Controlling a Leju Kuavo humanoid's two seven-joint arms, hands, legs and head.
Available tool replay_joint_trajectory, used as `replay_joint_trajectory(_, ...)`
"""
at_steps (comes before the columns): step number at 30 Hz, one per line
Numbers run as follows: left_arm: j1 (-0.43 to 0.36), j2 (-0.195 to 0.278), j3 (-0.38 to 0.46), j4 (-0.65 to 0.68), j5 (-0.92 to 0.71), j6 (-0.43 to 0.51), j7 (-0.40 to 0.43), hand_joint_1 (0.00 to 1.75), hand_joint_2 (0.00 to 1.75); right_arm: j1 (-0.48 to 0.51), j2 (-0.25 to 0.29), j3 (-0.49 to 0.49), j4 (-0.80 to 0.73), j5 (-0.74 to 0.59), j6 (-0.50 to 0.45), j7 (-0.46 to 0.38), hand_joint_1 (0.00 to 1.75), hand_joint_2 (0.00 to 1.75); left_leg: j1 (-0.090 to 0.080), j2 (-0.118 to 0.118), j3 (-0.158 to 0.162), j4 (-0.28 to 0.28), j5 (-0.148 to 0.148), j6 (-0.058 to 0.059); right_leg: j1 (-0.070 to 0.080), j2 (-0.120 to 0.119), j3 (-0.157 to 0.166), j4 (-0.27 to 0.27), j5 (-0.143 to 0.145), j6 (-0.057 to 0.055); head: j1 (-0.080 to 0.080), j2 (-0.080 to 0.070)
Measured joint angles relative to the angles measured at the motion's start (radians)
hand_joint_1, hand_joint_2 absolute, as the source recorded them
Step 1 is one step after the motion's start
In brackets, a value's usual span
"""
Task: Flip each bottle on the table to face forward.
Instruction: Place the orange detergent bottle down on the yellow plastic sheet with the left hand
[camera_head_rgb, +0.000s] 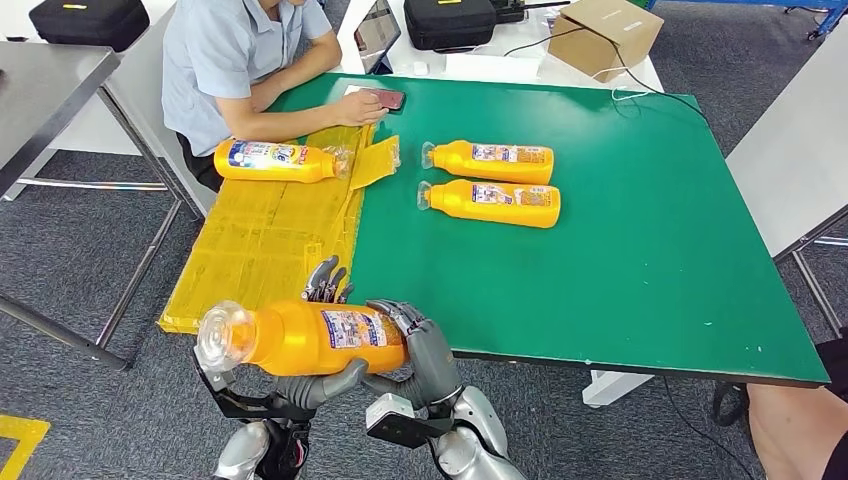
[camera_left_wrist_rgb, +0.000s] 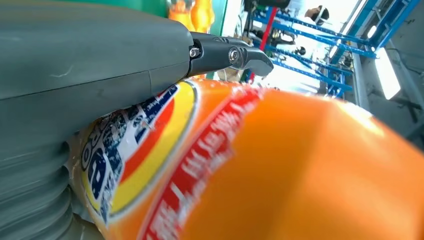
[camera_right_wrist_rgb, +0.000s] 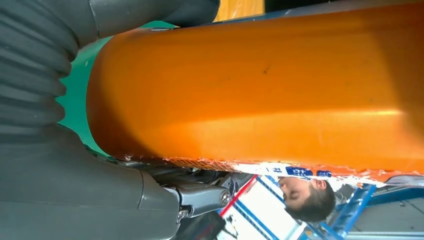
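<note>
Holding one orange bottle (camera_head_rgb: 300, 338) in both hands just off the near edge of the green table (camera_head_rgb: 640, 250), mid-flip.
Left hand (camera_head_rgb: 322, 385) cradles it from beneath, right hand (camera_head_rgb: 418, 340) clasps its base end; it lies sideways, cap to the robot's left, label up. Next, I judge, comes setting it down near the two bottles (camera_head_rgb: 492, 182) lying mid-table; a third bottle (camera_head_rgb: 275, 160) waits on the yellow mat (camera_head_rgb: 260, 240).
</note>
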Motion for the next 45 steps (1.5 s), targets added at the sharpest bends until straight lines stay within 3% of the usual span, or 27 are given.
replay_joint_trajectory(1, 0.000, -0.002, 0.002, 0.000, 0.034, -0.016, -0.003, 0.00, 1.75, -0.002, 0.001, 0.010, 0.001, -0.016, 0.008, -0.001, 1.75, 1.75, 0.000, 0.000, 0.000, 0.000, 0.000, 0.000, 0.000, 0.000, 0.000, 0.000, 0.000, 0.000, 0.000, 0.000)
replay_joint_trajectory(2, 0.000, -0.003, 0.004, -0.001, 0.072, -0.032, -0.009, 0.10, 1.75, -0.006, 0.004, 0.020, 0.004, -0.030, 0.016, -0.002, 1.75, 1.75, 0.000, 0.001, 0.000, 0.000, 0.000, 0.000, 0.000, 0.000, 0.000, 0.000, 0.000, 0.000, 0.000, 0.000)
replay_joint_trajectory(3, 0.001, -0.003, 0.007, -0.003, 0.106, -0.046, -0.015, 0.54, 1.75, -0.011, 0.007, 0.030, 0.007, -0.041, 0.021, -0.002, 1.75, 1.75, 0.000, 0.001, 0.000, 0.000, 0.000, 0.000, 0.000, 0.000, -0.001, 0.000, 0.000, 0.000, 0.000, 0.000)
replay_joint_trajectory(5, 0.003, -0.003, 0.011, -0.011, 0.150, -0.061, -0.021, 1.41, 1.75, -0.023, 0.013, 0.047, 0.016, -0.053, 0.028, -0.002, 0.98, 1.75, 0.000, 0.001, 0.000, 0.000, 0.000, 0.000, 0.000, 0.000, -0.001, 0.000, 0.000, 0.000, 0.000, 0.000)
replay_joint_trajectory(6, 0.004, -0.003, 0.013, -0.015, 0.156, -0.063, -0.022, 1.75, 1.75, -0.029, 0.015, 0.053, 0.021, -0.056, 0.030, -0.001, 0.54, 1.31, 0.000, 0.001, 0.000, 0.000, 0.000, 0.000, 0.000, 0.000, -0.001, 0.000, 0.000, 0.000, 0.000, 0.000)
replay_joint_trajectory(7, 0.005, -0.003, 0.016, -0.019, 0.159, -0.062, -0.022, 1.75, 1.75, -0.034, 0.016, 0.060, 0.027, -0.057, 0.036, 0.000, 0.10, 0.87, 0.000, 0.001, 0.000, 0.000, 0.000, 0.000, 0.000, 0.000, -0.001, 0.000, 0.000, -0.001, 0.000, 0.000)
replay_joint_trajectory(8, 0.005, -0.003, 0.019, -0.022, 0.162, -0.062, -0.023, 1.75, 1.75, -0.036, 0.016, 0.067, 0.033, -0.056, 0.046, 0.001, 0.00, 0.44, 0.000, 0.001, 0.000, 0.000, 0.000, 0.000, 0.000, 0.000, -0.001, 0.000, 0.000, -0.001, 0.000, 0.000)
replay_joint_trajectory(9, 0.005, -0.003, 0.023, -0.025, 0.168, -0.063, -0.025, 1.75, 1.75, -0.036, 0.016, 0.074, 0.039, -0.055, 0.056, 0.002, 0.00, 0.00, 0.000, 0.001, 0.000, 0.000, 0.000, 0.000, 0.000, 0.000, -0.001, 0.000, 0.000, -0.001, 0.000, 0.000)
replay_joint_trajectory(17, 0.027, 0.001, 0.035, -0.060, 0.150, -0.116, -0.048, 1.75, 1.75, 0.003, 0.008, 0.083, 0.043, -0.046, 0.056, 0.000, 0.00, 0.00, 0.000, 0.001, -0.001, 0.000, 0.000, 0.000, -0.001, 0.000, -0.001, 0.000, 0.000, 0.000, 0.000, 0.000)
replay_joint_trajectory(23, 0.023, 0.003, 0.069, -0.101, 0.133, -0.130, -0.016, 1.75, 1.75, 0.077, -0.021, 0.053, -0.093, -0.098, 0.131, 0.015, 0.00, 0.00, 0.000, 0.001, -0.001, 0.000, 0.000, 0.000, 0.000, 0.000, -0.001, 0.000, 0.000, 0.000, 0.000, 0.000)
replay_joint_trajectory(29, 0.008, 0.028, 0.138, -0.107, 0.000, -0.045, 0.055, 1.75, 1.75, 0.174, -0.066, -0.010, -0.267, -0.083, 0.054, 0.024, 0.00, 0.00, 0.000, 0.001, -0.001, 0.000, 0.000, 0.000, 0.000, 0.000, -0.001, 0.000, 0.000, 0.000, 0.000, 0.000)
replay_joint_trajectory(37, -0.004, 0.067, 0.181, -0.107, -0.006, -0.054, 0.103, 1.75, 1.75, 0.222, -0.096, -0.079, -0.349, -0.111, 0.026, 0.017, 0.00, 0.00, 0.000, 0.001, -0.001, 0.000, 0.000, 0.000, 0.000, 0.000, -0.001, 0.000, 0.000, 0.000, 0.000, 0.000)
replay_joint_trajectory(39, -0.004, 0.074, 0.185, -0.108, -0.085, 0.016, 0.100, 1.75, 1.75, 0.230, -0.095, -0.102, -0.361, -0.098, -0.003, 0.012, 0.00, 0.00, 0.000, 0.001, -0.001, 0.000, 0.000, 0.000, 0.000, 0.000, -0.001, 0.000, 0.000, 0.000, 0.000, 0.000)
replay_joint_trajectory(43, -0.023, 0.087, 0.195, -0.122, -0.405, 0.350, 0.093, 1.75, 1.75, 0.269, -0.104, -0.151, -0.410, -0.027, -0.109, 0.019, 0.00, 0.00, 0.000, 0.000, -0.001, 0.000, 0.000, 0.000, 0.000, 0.000, -0.001, 0.000, 0.000, 0.000, 0.000, 0.000)
replay_joint_trajectory(45, -0.047, 0.099, 0.206, -0.135, -0.484, 0.444, 0.096, 1.75, 1.75, 0.290, -0.111, -0.179, -0.441, -0.013, -0.145, 0.022, 0.00, 0.00, 0.000, 0.000, -0.001, 0.000, 0.000, 0.000, 0.000, 0.000, -0.001, 0.000, 0.000, 0.000, 0.000, 0.000)
